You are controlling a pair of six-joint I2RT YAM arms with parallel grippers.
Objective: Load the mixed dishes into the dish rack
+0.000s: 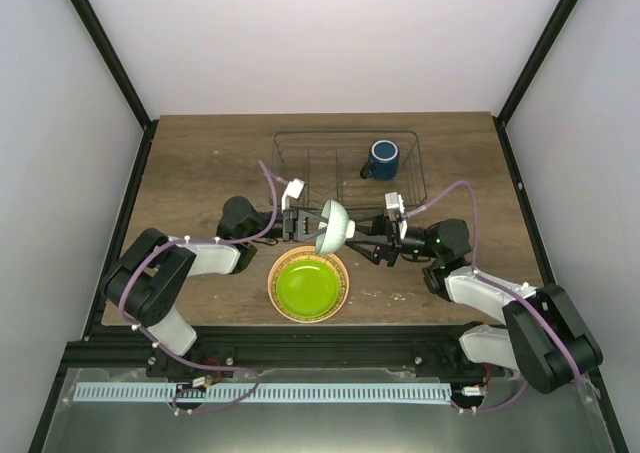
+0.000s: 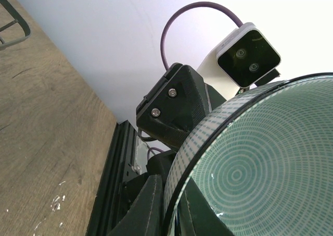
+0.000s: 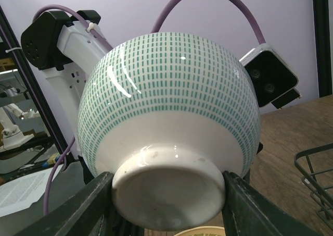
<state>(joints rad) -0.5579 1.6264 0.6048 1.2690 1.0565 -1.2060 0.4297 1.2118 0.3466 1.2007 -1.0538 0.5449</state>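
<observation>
Both on bowl (image 3: 169, 90): L gripper (image 2: 173, 212) rim, R gripper (image 3: 167, 202) foot.

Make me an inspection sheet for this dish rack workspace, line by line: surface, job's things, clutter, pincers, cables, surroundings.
Surface: wooden table, a few pale scuffs.
Job's things: dish rack at the back holds the blue mug; bowl held in the air, tipped on its side; lime-green plate lies on an orange plate.
Clutter: nothing seen.
Pincers: right pincer clamps the bowl's foot; left pincer straddles its rim and seems closed on it.
Cables: purple cables loop above both wrists, not visibly snagged.
Surroundings: white walls, black frame posts.
</observation>
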